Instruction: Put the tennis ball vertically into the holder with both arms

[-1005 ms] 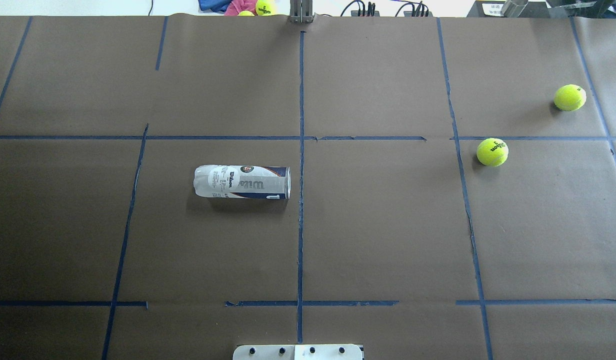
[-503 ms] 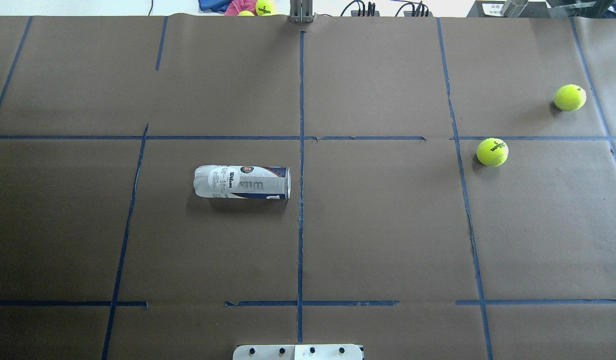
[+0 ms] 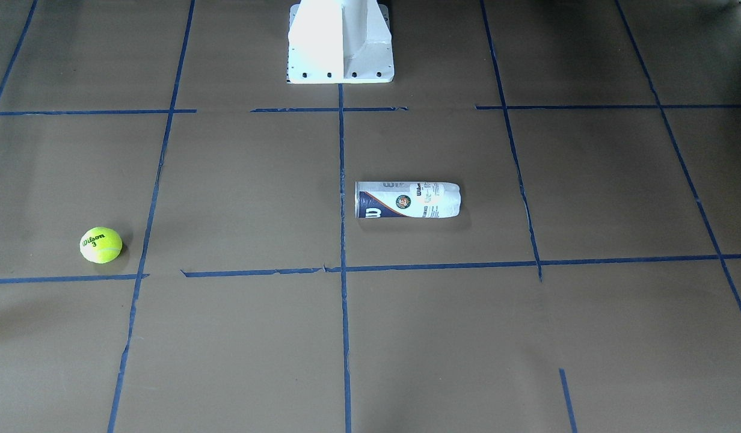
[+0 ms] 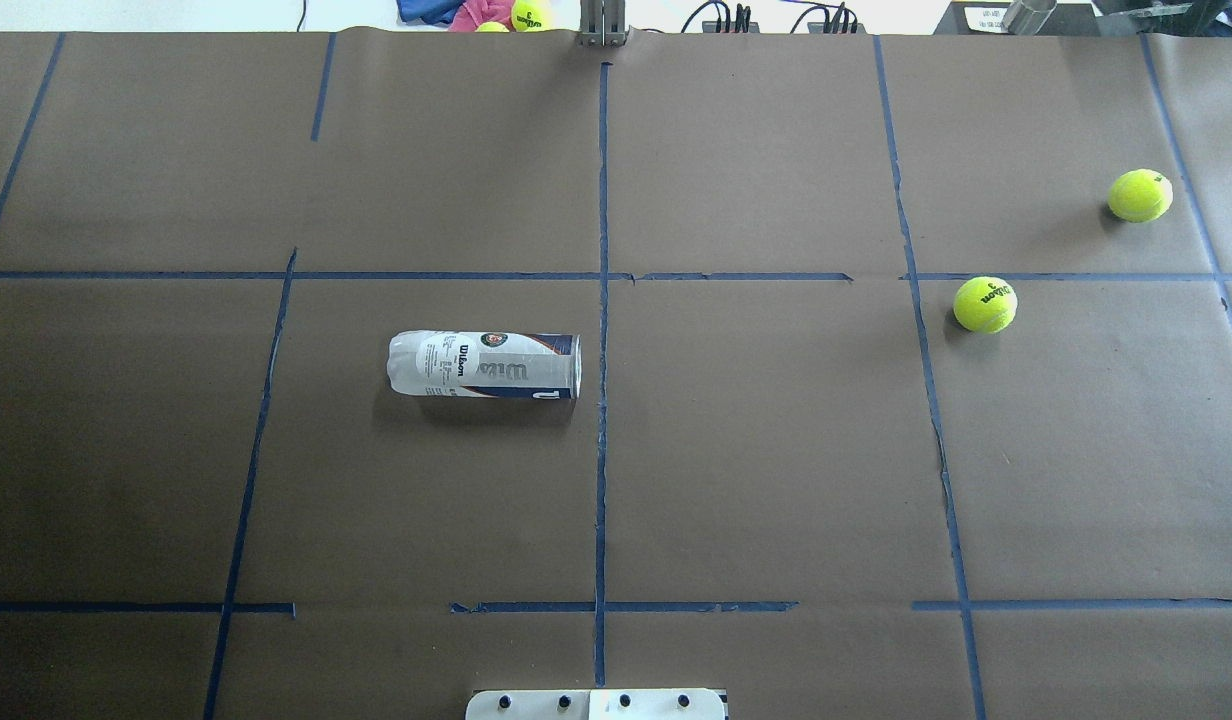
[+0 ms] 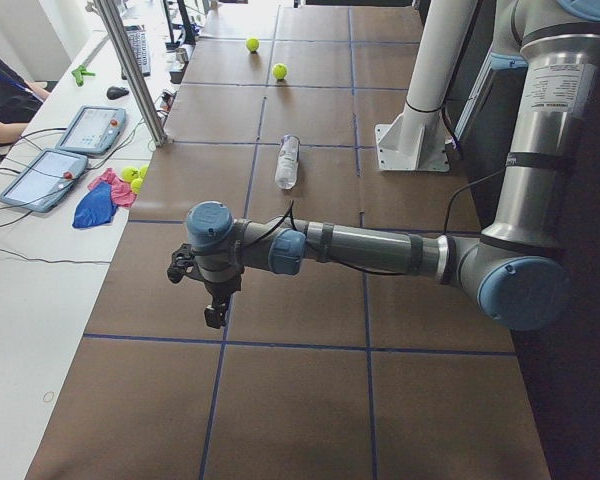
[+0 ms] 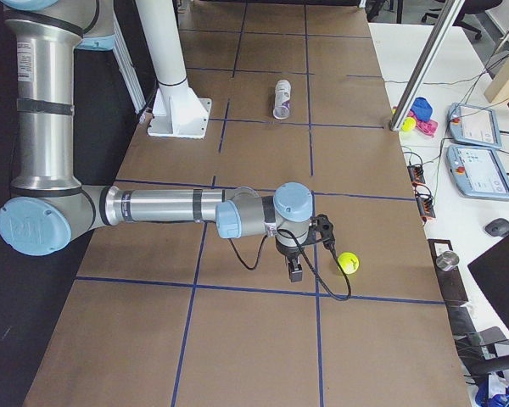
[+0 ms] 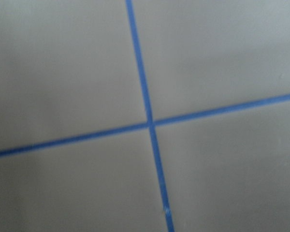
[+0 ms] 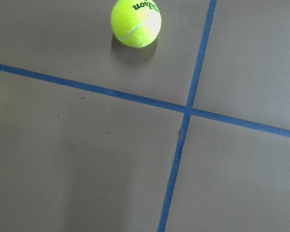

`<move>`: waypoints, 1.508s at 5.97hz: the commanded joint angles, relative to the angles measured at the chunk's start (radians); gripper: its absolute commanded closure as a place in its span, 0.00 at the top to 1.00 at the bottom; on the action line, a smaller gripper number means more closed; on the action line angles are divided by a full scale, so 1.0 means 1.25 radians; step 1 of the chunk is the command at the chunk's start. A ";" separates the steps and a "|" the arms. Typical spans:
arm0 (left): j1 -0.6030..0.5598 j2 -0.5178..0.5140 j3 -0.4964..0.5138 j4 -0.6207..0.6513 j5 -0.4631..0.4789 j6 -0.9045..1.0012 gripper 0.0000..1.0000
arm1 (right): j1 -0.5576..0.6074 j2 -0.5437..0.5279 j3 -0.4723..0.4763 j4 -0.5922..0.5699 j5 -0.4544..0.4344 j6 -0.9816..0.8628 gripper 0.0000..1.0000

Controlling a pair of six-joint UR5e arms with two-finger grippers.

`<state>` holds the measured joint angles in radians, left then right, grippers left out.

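Observation:
The holder [image 4: 484, 364] lies on its side on the brown table, left of the centre tape line; it also shows in the front view [image 3: 408, 199] and both side views [image 5: 287, 161] [image 6: 282, 97]. A tennis ball [image 4: 985, 304] printed "Wilson 3" rests on the right half [image 3: 100, 245]. The right wrist view shows a ball [image 8: 136, 21] at its top edge. My left gripper [image 5: 212, 300] hangs over bare table far from the holder. My right gripper [image 6: 294, 270] hangs next to a ball [image 6: 348, 263]. I cannot tell whether either gripper is open or shut.
A second tennis ball [image 4: 1140, 195] sits at the far right. The white pedestal base [image 3: 340, 42] stands at the robot's edge. More balls and cloths [image 4: 529, 14] lie beyond the far edge. A metal post [image 5: 130, 70] and tablets [image 5: 90, 130] stand on the operators' side.

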<state>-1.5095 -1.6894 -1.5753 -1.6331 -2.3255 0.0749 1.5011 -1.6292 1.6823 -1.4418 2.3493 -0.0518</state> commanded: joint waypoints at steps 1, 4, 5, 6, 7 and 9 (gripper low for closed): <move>0.001 -0.013 -0.010 -0.064 -0.005 -0.001 1.00 | 0.000 0.017 0.003 0.001 0.001 0.000 1.00; 0.166 -0.130 -0.057 -0.158 0.005 -0.093 1.00 | 0.000 0.028 0.003 0.000 0.001 0.001 1.00; 0.230 -0.194 -0.082 -0.153 0.006 -0.054 1.00 | 0.000 0.028 0.003 0.000 -0.001 0.001 1.00; 0.285 -0.232 -0.084 -0.154 0.005 -0.061 1.00 | 0.000 0.028 0.005 0.000 0.001 0.002 1.00; 0.315 -0.289 -0.086 -0.153 0.007 -0.070 1.00 | 0.000 0.028 0.007 0.001 0.001 0.002 1.00; 0.492 -0.371 -0.120 -0.145 0.203 -0.078 1.00 | 0.000 0.028 0.013 0.000 0.001 0.002 1.00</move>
<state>-1.0044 -2.1090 -1.6971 -1.8210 -2.2054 -0.0151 1.5018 -1.5938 1.6942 -1.4416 2.3500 -0.0491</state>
